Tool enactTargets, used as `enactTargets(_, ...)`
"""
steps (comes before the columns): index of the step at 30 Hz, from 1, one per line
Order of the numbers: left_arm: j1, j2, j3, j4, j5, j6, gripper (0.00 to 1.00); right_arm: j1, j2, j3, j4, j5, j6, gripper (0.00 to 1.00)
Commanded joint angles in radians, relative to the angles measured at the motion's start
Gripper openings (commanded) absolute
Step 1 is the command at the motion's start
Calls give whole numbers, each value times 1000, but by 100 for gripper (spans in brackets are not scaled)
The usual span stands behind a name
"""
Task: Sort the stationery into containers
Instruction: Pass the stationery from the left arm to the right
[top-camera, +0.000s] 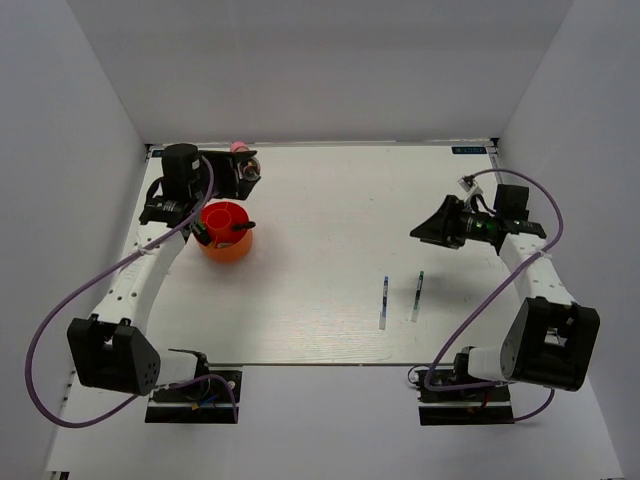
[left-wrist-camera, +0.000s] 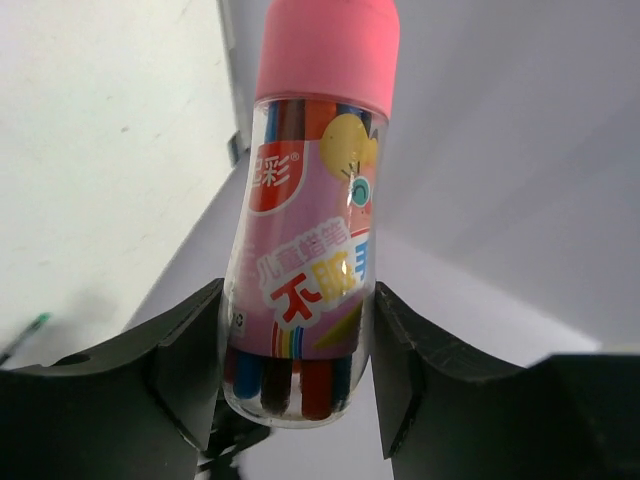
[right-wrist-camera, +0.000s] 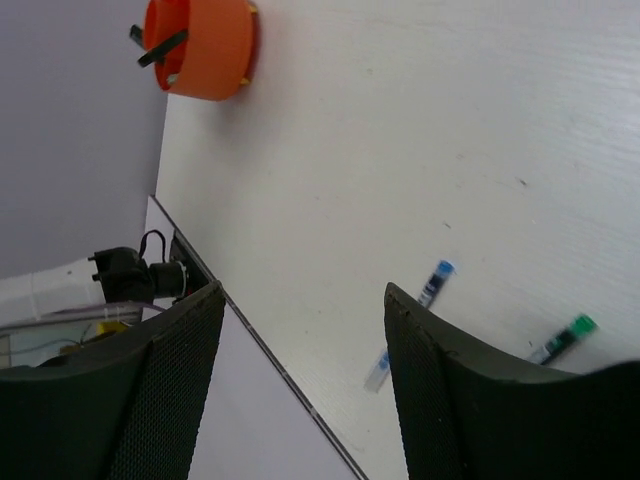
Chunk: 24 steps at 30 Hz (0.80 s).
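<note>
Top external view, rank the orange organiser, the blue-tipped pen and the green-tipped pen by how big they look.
1. Orange organiser, clearly the largest.
2. Blue-tipped pen and green-tipped pen, tied: both are thin slivers of about equal length, too alike to rank.

Left pincer (left-wrist-camera: 298, 345) clamps a pink-capped tube (left-wrist-camera: 308, 240), apparently of coloured markers (left-wrist-camera: 290, 385).

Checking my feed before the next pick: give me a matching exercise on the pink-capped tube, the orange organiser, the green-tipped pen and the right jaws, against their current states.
1 pink-capped tube
2 orange organiser
3 green-tipped pen
4 right jaws

A lying flat on the table
B open, empty
C clamped in the left jaws
D standing upright, black items sticking out

Pairs: 1-C, 2-D, 3-A, 4-B
</note>
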Motion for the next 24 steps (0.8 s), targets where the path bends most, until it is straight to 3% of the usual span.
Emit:
enactTargets(1,13,-10,68,-96,164,222,0,79,-35,95,106,-55,-13,68)
enactTargets(3,10,12,118,-154,225,266,0,129,-23,211,123,-30,-2,66)
enactTargets(8,-7,120,312,-276,432,587,0,275,81,481,97,26,-53,65)
enactTargets(10,-23,145,404,-380,516,742,0,285,152,617,108,31,60,65)
enactTargets(11,-29,145,421,-424,535,910,0,280,213,650,116,25,109,65)
enactTargets(12,-39,145,439,-464,534,983,0,279,245,735,137,14,301,63)
enactTargets(13,-77,138,490,-556,531,1052,0,282,275,753,195,-25,367,63)
enactTargets(14,-94,128,498,-590,518,1241,0,285,342,759,244,-44,503,62)
enactTargets(16,-148,90,516,-697,459,1361,0,311,367,754,454,-79,767,62)
enactTargets(17,-174,75,499,-704,343,1460,0,315,397,751,494,-84,826,62)
enactTargets(19,-208,-33,411,-660,264,1588,0,337,422,753,648,-90,1016,62)
enactTargets(21,-228,-95,243,-516,187,1629,0,352,430,731,704,-93,1067,62)
enactTargets(24,-233,-224,107,-376,140,1647,0,410,424,681,816,-102,1197,63)
